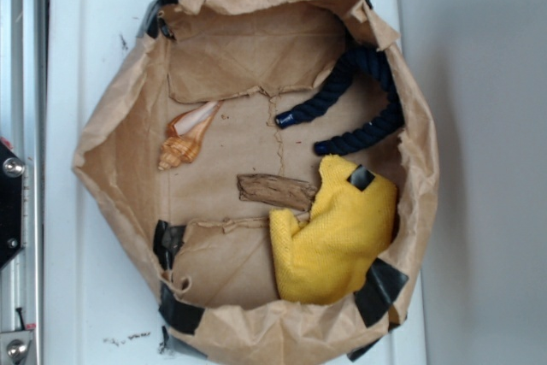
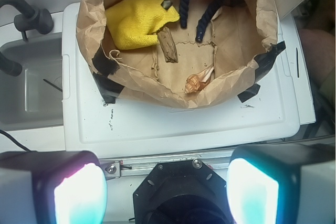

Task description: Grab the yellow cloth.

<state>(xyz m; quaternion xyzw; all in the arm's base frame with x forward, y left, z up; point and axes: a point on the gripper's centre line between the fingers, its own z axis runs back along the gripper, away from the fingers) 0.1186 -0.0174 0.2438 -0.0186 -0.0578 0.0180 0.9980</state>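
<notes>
We see the yellow cloth (image 1: 335,237) crumpled inside the paper bag (image 1: 120,138), touching a wood piece (image 1: 275,191). Our gripper (image 2: 165,195) hangs spread wide, well apart from it.

Bright, even light — soft shadows inside the paper bag (image 1: 128,126); wrist foreground blurred, glowing.

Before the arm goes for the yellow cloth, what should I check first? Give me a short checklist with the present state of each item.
1. Cloth in view, inside the paper bag: ok.
2. Top of cloth free for a grasp: ok; only a bit of black tape lies on it.
3. Wood piece clear of cloth: not ok; it touches the cloth's edge.
4. Rope and shell apart from cloth: not ok; the rope's end touches it.
5. Fingers open: ok; wide apart, nothing between.
6. Gripper above cloth: not ok; it is outside the bag.
</notes>
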